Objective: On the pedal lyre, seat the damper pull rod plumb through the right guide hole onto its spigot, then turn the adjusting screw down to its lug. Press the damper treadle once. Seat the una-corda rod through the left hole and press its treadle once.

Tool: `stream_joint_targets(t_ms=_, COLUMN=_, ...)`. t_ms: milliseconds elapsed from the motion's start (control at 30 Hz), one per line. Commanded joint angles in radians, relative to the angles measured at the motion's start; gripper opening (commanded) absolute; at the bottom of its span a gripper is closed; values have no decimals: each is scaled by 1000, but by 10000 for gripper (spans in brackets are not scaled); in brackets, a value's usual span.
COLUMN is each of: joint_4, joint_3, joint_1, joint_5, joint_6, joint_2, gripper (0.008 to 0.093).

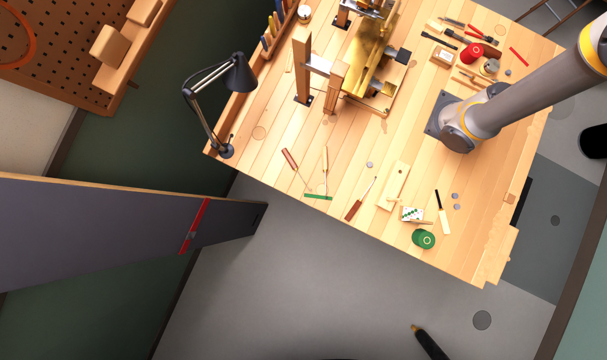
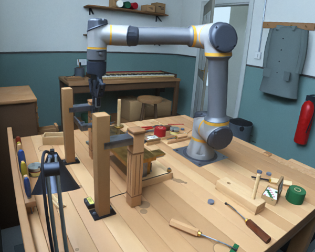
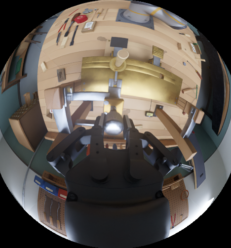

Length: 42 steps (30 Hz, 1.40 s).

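Note:
The adjusting screw (image 3: 113, 123), a knurled metal knob with a rounded silver head, is partly hidden between my fingers at the far end of the pedal lyre (image 2: 117, 146). Beyond it one pale wooden pull rod (image 3: 121, 58) (image 2: 119, 111) stands upright through a brass collar in the lyre's brass top plate (image 3: 132, 79). A second pale rod (image 2: 255, 186) leans in a wooden block (image 2: 240, 195) at the bench's near right. My gripper (image 3: 113, 124) (image 2: 97, 101) hangs straight down over the lyre's rear cross bar and is closed around the adjusting screw.
A wooden tray (image 2: 52, 137) lies at the bench's far left. Tall wooden posts (image 2: 101, 162) (image 2: 68, 124) with grey cross bars stand around the lyre. A desk lamp (image 2: 53, 173), chisels (image 2: 256, 226), a green roll (image 2: 295, 194) and a red spool (image 2: 160, 131) lie about the bench.

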Motion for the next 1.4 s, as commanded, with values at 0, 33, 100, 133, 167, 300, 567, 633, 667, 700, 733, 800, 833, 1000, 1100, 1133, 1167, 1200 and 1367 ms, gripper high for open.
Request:
stream_joint_targets(t_ms=0, joint_4=0, joint_3=0, joint_1=0, joint_5=1, joint_6=3, joint_2=0, gripper=80)
stream_joint_targets(t_ms=33, joint_4=0, joint_3=0, joint_1=0, joint_5=1, joint_6=8, joint_2=0, gripper=80)
stream_joint_targets(t_ms=100, joint_4=0, joint_3=0, joint_1=0, joint_5=1, joint_6=18, joint_2=0, gripper=80)
stream_joint_targets(t_ms=133, joint_4=0, joint_3=0, joint_1=0, joint_5=1, joint_6=24, joint_2=0, gripper=80)
stream_joint_targets(t_ms=167, joint_4=0, joint_3=0, joint_1=0, joint_5=1, joint_6=32, joint_2=0, gripper=80)
stream_joint_targets(t_ms=300, joint_4=0, joint_3=0, joint_1=0, joint_5=1, joint_6=71, joint_2=0, gripper=80)
stream_joint_targets(t_ms=567, joint_4=-1, joint_3=1, joint_1=0, joint_5=1, joint_6=199, joint_2=0, gripper=80)
stream_joint_targets(t_ms=633, joint_4=-1, joint_3=1, joint_1=0, joint_5=1, joint_6=242, joint_2=0, gripper=80)
stream_joint_targets(t_ms=667, joint_4=-1, joint_3=1, joint_1=0, joint_5=1, joint_6=265, joint_2=0, gripper=80)
stream_joint_targets(t_ms=700, joint_4=-2, joint_3=1, joint_1=0, joint_5=1, joint_6=289, joint_2=0, gripper=80)
stream_joint_targets(t_ms=733, joint_4=-2, joint_3=1, joint_1=0, joint_5=1, joint_6=315, joint_2=0, gripper=80)
stream_joint_targets(t_ms=800, joint_4=-2, joint_3=1, joint_1=0, joint_5=1, joint_6=368, joint_2=0, gripper=80)
stream_joint_targets(t_ms=833, joint_4=-2, joint_3=2, joint_1=0, joint_5=1, joint_6=397, joint_2=0, gripper=80)
stream_joint_targets(t_ms=1000, joint_4=-3, joint_3=2, joint_1=0, joint_5=1, joint_6=554, joint_2=0, gripper=80)
stream_joint_targets(t_ms=1100, joint_4=-3, joint_3=3, joint_1=0, joint_5=1, joint_6=658, joint_2=0, gripper=80)
stream_joint_targets(t_ms=1133, joint_4=-3, joint_3=3, joint_1=0, joint_5=1, joint_6=695, joint_2=0, gripper=80)
stream_joint_targets(t_ms=1167, joint_4=-4, joint_3=3, joint_1=0, joint_5=1, joint_6=732, joint_2=0, gripper=80)
stream_joint_targets(t_ms=1200, joint_4=-4, joint_3=3, joint_1=0, joint_5=1, joint_6=770, joint_2=0, gripper=80)
stream_joint_targets(t_ms=1367, joint_4=-5, joint_3=4, joint_1=0, joint_5=1, joint_6=968, joint_2=0, gripper=80)
